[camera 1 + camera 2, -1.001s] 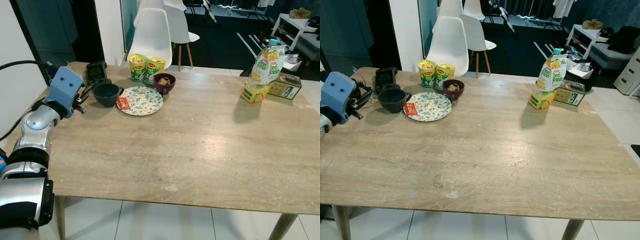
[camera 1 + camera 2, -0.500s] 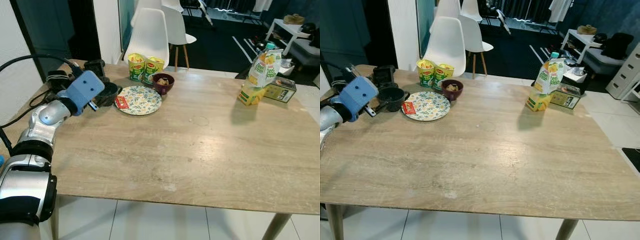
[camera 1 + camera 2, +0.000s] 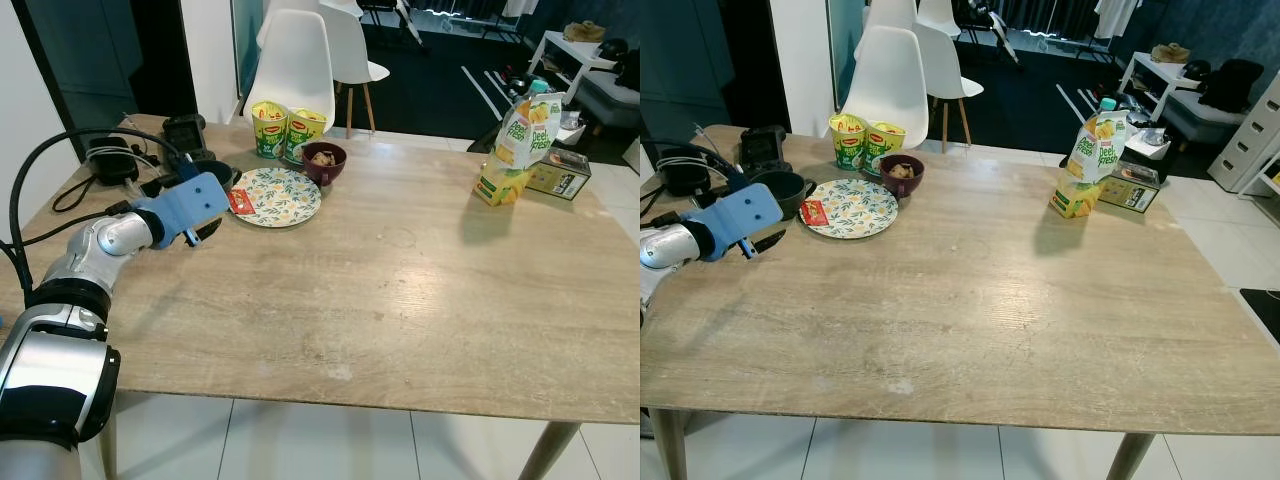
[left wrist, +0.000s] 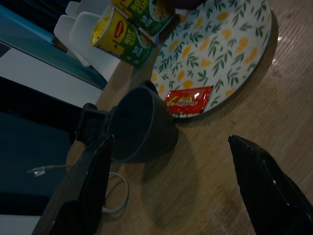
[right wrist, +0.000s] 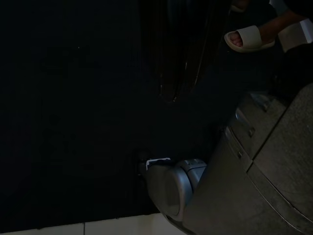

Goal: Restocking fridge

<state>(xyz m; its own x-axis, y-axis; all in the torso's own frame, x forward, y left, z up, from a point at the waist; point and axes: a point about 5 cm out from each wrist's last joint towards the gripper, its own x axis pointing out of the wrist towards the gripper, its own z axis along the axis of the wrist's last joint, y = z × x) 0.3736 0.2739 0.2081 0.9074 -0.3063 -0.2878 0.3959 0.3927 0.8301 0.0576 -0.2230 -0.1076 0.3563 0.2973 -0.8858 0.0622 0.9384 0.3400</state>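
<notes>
A yellow-green juice carton (image 3: 520, 140) stands at the table's far right, with a small box (image 3: 558, 172) beside it. At the far left are two noodle cups (image 3: 283, 130), a maroon bowl (image 3: 324, 163) with food, a flowered plate (image 3: 275, 196) carrying a red sachet (image 3: 241, 201), and a dark mug (image 3: 780, 190). My left gripper (image 3: 768, 238), behind its blue wrist unit, hovers low over the table just in front of the mug. In the left wrist view its fingers (image 4: 93, 181) stand wide apart, open and holding nothing, pointing at the mug (image 4: 142, 125). My right arm hangs idle.
A black device (image 3: 185, 133) and cables (image 3: 100, 160) lie at the table's (image 3: 400, 290) far left corner. White chairs (image 3: 295, 60) stand behind the table. In the dark right wrist view, a person's foot in a sandal (image 5: 249, 36) rests on the floor.
My left arm has swung from the mug's left side round to its front and lower toward the table. The camera has shifted slightly.
</notes>
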